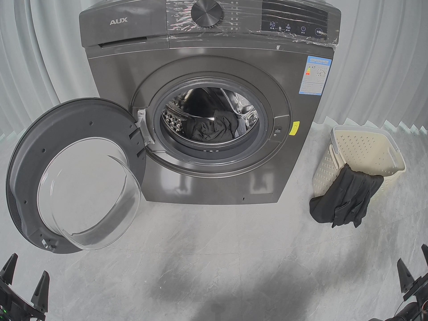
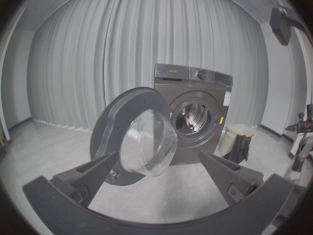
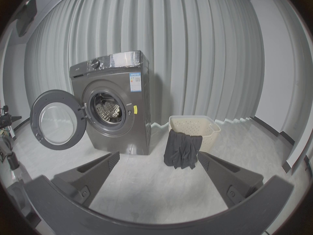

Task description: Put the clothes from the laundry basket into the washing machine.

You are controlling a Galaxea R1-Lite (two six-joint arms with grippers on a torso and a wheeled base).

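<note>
A dark grey metal front-loading washing machine (image 1: 120, 76) stands upright on the pale floor (image 1: 223, 255). Its round door (image 1: 26, 179), with a clear bulging glass window, is swung fully open toward the robot's left. Inside the shiny steel drum (image 1: 243, 108) a crumpled black clump of clothing (image 1: 209, 129) lies at the bottom, near the opening; whether it is one piece or several is hard to tell. Near the machine's right side a cream perforated plastic laundry basket (image 1: 365, 150) stands upright. A black garment (image 1: 345, 197) hangs over its front rim and drapes down the outer wall, its lower end on the floor.
</note>
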